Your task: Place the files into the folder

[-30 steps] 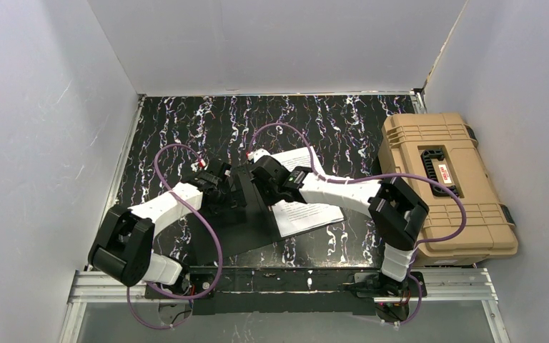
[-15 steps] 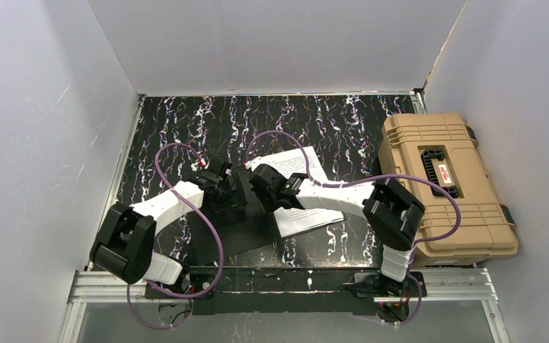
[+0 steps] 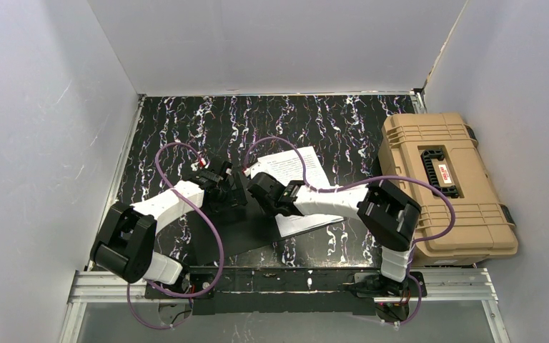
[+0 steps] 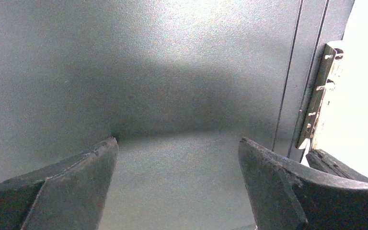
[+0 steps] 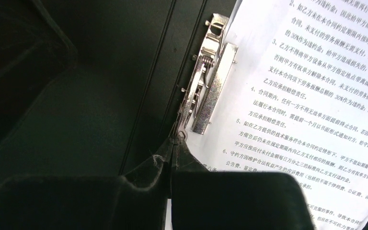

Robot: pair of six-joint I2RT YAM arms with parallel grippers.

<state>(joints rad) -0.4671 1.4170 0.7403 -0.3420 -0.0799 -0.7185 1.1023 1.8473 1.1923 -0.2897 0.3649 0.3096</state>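
The right end effector (image 5: pixel 172 143) had closed over the last second. Its jaws went from a slight gap to fully shut, with the tips meeting at the near end of the metal clip (image 5: pixel 206 81). Whether they pinched the clip's lever could not be told. Its arm had also moved lower, toward the open folder (image 5: pixel 100 96). The left end effector (image 4: pixel 177 148) stayed wide open and held nothing, low over the folder's black inside. The files (image 5: pixel 316 96) lay on the right side, their edge against the clip. By my judgement, the work had moved on from placing the sheets to operating the clip.
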